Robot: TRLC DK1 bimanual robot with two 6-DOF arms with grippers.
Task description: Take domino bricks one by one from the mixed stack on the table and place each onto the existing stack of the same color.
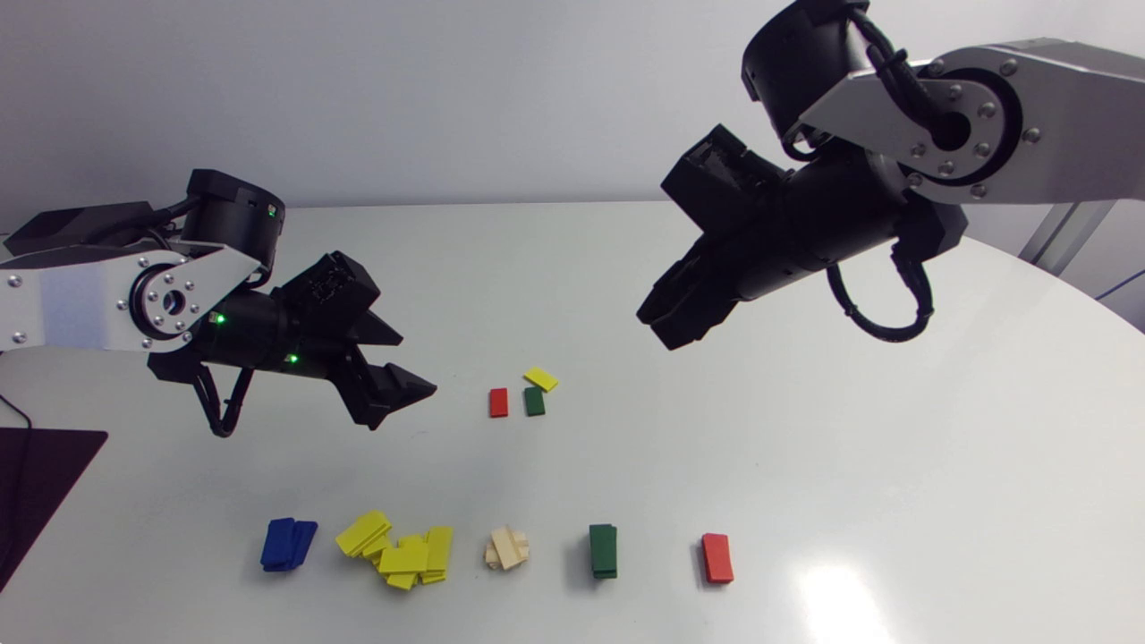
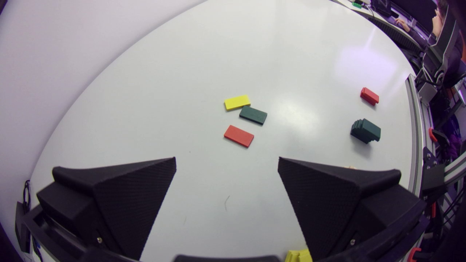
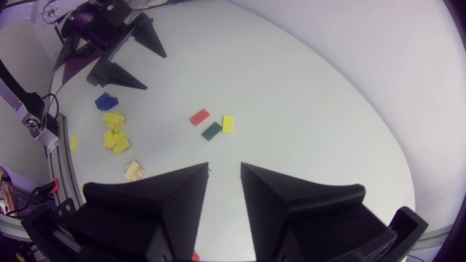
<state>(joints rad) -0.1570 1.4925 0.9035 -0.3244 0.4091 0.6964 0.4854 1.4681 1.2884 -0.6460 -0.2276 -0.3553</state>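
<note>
Left gripper (image 2: 226,159), empty and splayed, loose red brick (image 2: 239,135) just ahead.

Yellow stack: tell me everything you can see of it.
The yellow stack is a loose heap, not a column: flat, matte yellow rectangular bricks overlapping at mixed angles on the white table. It sits between the blue stack and the cream stack, touching neither. Nothing else touches it.

The yellow pile (image 2: 298,255) is being cut off by the left wrist view's edge, only a corner showing. In the right wrist view the fingers (image 3: 174,203) are covering the green stack (image 1: 603,550) entirely, and the red stack (image 3: 195,256) is peeking out as a sliver.
</note>
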